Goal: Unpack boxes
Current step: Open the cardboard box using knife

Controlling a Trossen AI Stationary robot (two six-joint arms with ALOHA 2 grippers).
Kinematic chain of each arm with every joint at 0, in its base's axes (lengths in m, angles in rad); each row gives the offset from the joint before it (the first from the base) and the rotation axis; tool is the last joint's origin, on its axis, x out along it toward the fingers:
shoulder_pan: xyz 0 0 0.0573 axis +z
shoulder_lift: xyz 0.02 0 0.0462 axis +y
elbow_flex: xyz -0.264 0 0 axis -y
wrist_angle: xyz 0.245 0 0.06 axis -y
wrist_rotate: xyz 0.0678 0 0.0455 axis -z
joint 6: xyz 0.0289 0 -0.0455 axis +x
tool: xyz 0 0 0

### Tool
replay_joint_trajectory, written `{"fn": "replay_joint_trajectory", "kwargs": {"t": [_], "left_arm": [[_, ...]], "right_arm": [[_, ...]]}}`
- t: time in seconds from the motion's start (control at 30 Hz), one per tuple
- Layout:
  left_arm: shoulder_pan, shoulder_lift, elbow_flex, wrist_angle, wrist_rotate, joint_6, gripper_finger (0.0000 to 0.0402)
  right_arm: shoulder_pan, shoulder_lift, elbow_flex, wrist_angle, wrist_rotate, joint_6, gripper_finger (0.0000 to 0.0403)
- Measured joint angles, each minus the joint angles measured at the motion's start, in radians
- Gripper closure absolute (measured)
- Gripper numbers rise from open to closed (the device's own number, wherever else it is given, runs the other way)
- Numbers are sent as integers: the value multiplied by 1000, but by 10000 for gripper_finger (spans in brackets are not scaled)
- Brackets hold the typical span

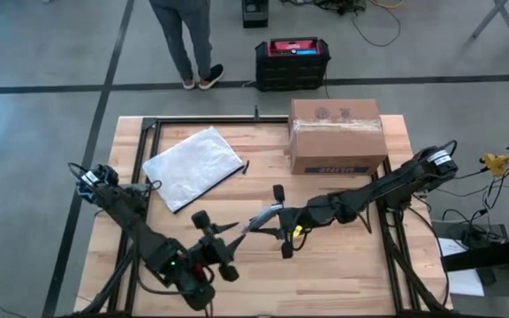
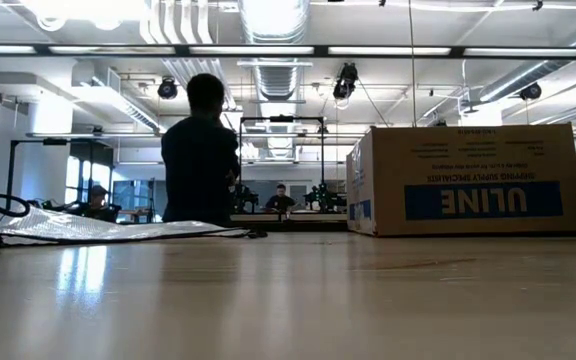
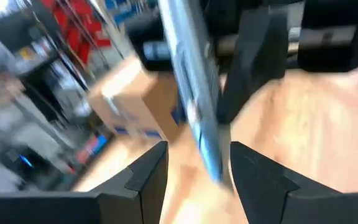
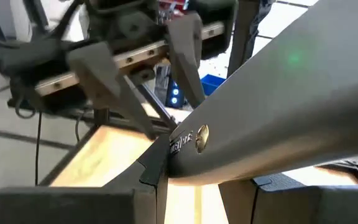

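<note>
Wooden table (image 1: pixel 343 265), box (image 1: pixel 336 134) at rear — well apart from both jaws

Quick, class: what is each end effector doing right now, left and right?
Left end effector: open, fingers either side of the grey tool.
Right end effector: closed, holding the grey tool.

Motion blur smears the box (image 3: pixel 138 99) and shelves (image 3: pixel 36 68).
</note>
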Motion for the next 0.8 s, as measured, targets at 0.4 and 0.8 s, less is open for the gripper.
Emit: {"fn": "replay_joint_trajectory", "kwargs": {"t": [0.4,0.8], "left_arm": [[32,6,-215,212,33,-161,210],[85,3,-305,578,43,64,210]], "right_arm": [[3,21,-1,-24,-3,-118,316],[3,29,-1,-81,-3,-138,316]]}}
